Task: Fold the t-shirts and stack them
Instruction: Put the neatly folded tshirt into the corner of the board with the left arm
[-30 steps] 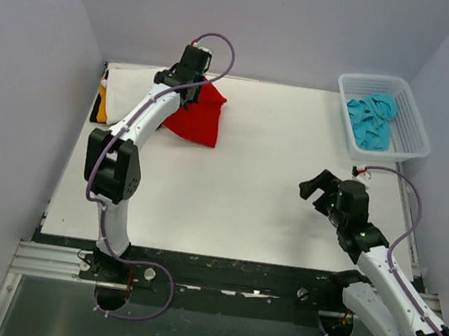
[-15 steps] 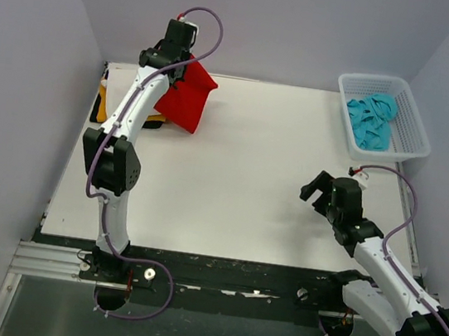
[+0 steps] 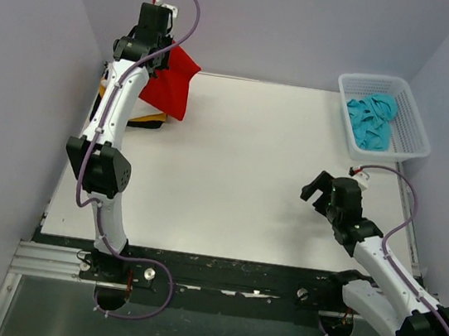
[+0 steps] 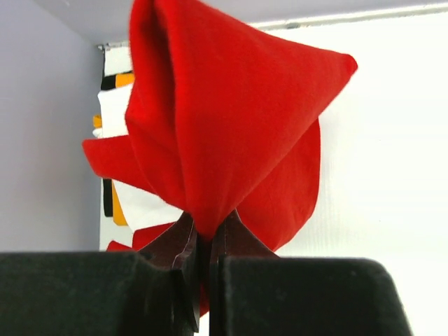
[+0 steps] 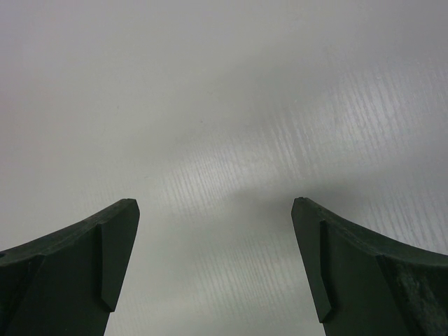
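Observation:
My left gripper (image 3: 155, 56) is shut on the folded red t-shirt (image 3: 174, 82) and holds it in the air at the table's far left corner. In the left wrist view the red t-shirt (image 4: 231, 133) hangs from the closed jaws of the left gripper (image 4: 203, 234). Under it lies a stack of folded t-shirts (image 4: 115, 119) in white, orange and black, mostly hidden; its edge shows in the top view (image 3: 144, 118). Turquoise t-shirts (image 3: 371, 118) lie in the basket. My right gripper (image 3: 319, 188) is open and empty over the bare table at the right, as the right wrist view (image 5: 215, 269) shows.
A white plastic lattice basket (image 3: 411, 119) stands at the far right corner. Grey walls close in the table on the left, back and right. The white table top (image 3: 240, 178) lies between the two arms.
My left gripper has carried the red t-shirt up and to the left, to above the stack in the far left corner. The right arm has barely moved.

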Controlling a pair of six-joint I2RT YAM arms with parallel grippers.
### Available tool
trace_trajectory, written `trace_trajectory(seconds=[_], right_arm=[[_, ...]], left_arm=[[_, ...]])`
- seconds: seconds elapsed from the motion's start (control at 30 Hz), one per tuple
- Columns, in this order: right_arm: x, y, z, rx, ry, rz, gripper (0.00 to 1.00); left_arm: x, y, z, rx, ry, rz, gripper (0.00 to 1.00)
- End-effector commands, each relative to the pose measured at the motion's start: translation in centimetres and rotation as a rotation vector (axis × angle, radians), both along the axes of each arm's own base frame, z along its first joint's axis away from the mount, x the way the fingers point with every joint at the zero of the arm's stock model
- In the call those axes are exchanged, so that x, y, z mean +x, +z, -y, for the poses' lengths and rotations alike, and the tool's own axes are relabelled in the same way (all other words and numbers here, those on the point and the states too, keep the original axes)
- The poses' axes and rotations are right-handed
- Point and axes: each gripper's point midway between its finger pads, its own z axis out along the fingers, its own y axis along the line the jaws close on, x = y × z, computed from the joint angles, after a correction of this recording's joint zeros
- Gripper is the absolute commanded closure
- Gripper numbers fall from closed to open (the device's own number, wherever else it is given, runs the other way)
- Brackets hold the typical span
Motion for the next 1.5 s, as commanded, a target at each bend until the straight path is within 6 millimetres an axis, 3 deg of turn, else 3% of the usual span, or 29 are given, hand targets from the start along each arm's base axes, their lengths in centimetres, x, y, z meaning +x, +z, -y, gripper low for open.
trace_trajectory(seconds=[0.0,0.13,0.33,0.43,0.47,0.73,0.87,1.0,1.27,1.37,1.43,1.47], right_arm=[[0.6,0.9,0.5,-0.023,-0.023,0.022,0.0],[0.6,0.8,0.6,-0.023,-0.028,0.021,0.0],[0.7,0.6,0.6,-0.026,-0.035,0.011,0.0],[0.7,0.4,0.7,-0.03,-0.04,0.004,0.0],[0.7,0.4,0.7,-0.031,-0.043,0.004,0.0],[0.8,0.3,0.9,-0.041,-0.054,-0.009,0.0],[0.8,0.1,1.0,-0.043,-0.063,-0.015,0.0],[1.0,0.1,1.0,-0.037,-0.069,-0.016,0.0],[1.2,-0.5,0.7,-0.031,-0.07,-0.042,0.0],[1.3,-0.5,0.6,-0.027,-0.07,-0.044,0.0],[1.3,-0.5,0.6,-0.026,-0.068,-0.045,0.0],[1.3,-0.4,0.5,-0.024,-0.067,-0.046,0.0]], left_arm=[[-0.9,5.4,0.3,-0.08,-0.012,0.123,1.0],[-0.3,5.6,-0.8,-0.1,0.005,0.121,1.0],[0.2,4.2,-3.4,-0.09,0.043,0.093,1.0],[0.6,2.6,-4.6,-0.076,0.049,0.069,1.0],[0.9,1.6,-6.3,-0.071,0.069,0.053,1.0],[4.3,-4.5,-11.4,-0.033,0.088,-0.047,1.0],[5.6,-5.6,-13.8,0.005,0.1,-0.034,1.0],[6.5,-5.3,-16.1,0.036,0.139,0.013,1.0],[9.3,-5.8,-17.3,0.028,0.161,0.09,0.96],[9.6,-6.8,-17.2,0.02,0.153,0.071,0.93],[9.3,-7.7,-17.7,0.031,0.175,0.05,0.88],[9.2,-8.0,-18.0,0.042,0.194,0.045,0.8]])
